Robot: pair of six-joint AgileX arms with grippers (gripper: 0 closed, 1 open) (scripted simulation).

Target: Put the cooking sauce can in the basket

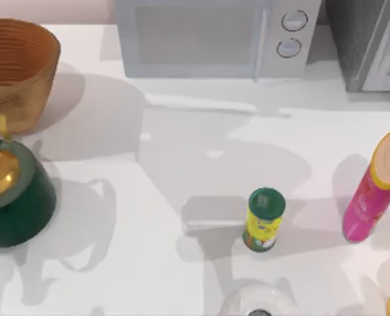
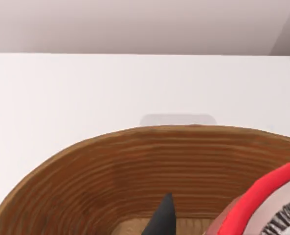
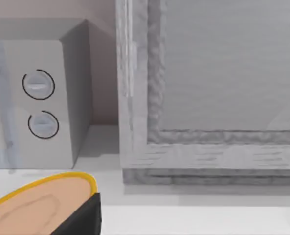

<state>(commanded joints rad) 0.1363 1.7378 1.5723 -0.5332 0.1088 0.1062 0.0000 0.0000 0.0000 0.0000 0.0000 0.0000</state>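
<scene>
**Can held above the basket, release still to come**

White tabletop (image 1: 181, 263) is backed by a microwave (image 1: 211, 36) at the far edge. At the far left stands the basket (image 1: 17, 66), beside a dark green pot (image 1: 14, 191). From the left wrist view, the cooking sauce can (image 2: 267, 205) is seen close against the left gripper's one visible finger (image 2: 162, 220), over the basket's open interior (whether it is firmly clamped cannot be told). Judged from this, carrying is done; lowering and letting go remain. Room inside the ribbed rim looks ample. The right arm's finger (image 3: 81, 220) sits near the pink tube (image 1: 372, 187).
</scene>
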